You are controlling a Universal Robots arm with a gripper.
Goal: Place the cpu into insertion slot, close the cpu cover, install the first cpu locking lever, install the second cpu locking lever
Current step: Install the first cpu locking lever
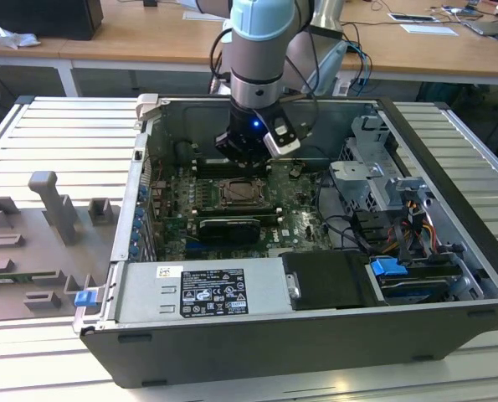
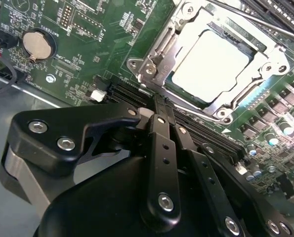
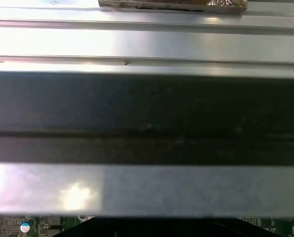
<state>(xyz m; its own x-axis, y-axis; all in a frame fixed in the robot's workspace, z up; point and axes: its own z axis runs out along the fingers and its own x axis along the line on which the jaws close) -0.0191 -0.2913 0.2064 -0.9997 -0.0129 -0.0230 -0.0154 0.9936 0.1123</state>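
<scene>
Gripper [image 2: 159,106]: fingers together, holding nothing, tips just beside the socket.
Cpu [image 2: 211,59]: lies in the insertion slot [image 1: 235,193].
Cpu cover [image 2: 156,52]: down around the chip.

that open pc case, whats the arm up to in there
A robot arm is reaching down into the open computer case, with its gripper poised just beside the insertion slot on the green motherboard. In the second wrist view the cpu already sits in the socket, and the silver cpu cover lies closed around it, framing its pale metal top. The gripper holds nothing.
</scene>
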